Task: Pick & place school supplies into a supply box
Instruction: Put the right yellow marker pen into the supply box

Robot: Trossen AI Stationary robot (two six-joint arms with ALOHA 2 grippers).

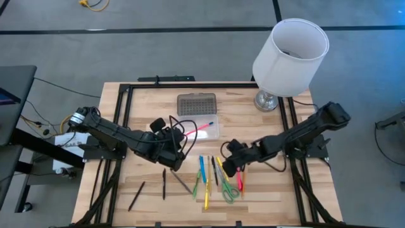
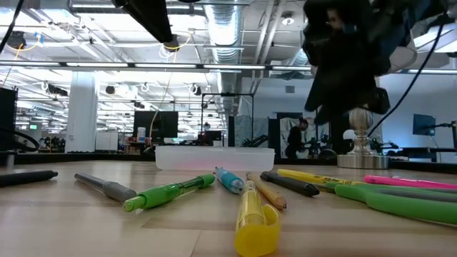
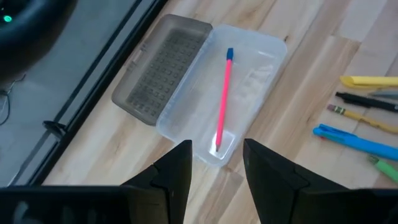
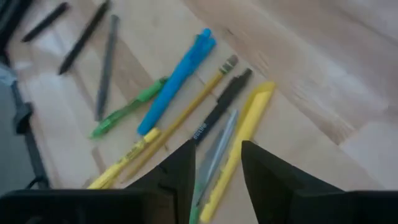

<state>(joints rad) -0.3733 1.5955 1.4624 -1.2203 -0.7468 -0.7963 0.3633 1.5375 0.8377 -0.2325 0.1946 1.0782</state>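
Hovering over pens: right gripper (image 1: pixel 229 166), jaws apart, gripping nothing.
Left gripper (image 1: pixel 179 147) released beside case (image 1: pixel 201 128); pink pencil (image 3: pixel 222 97) inside.

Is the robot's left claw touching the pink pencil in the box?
Apart. The left wrist view shows the left gripper open above the box, with the pink pencil lying inside beyond its fingertips.
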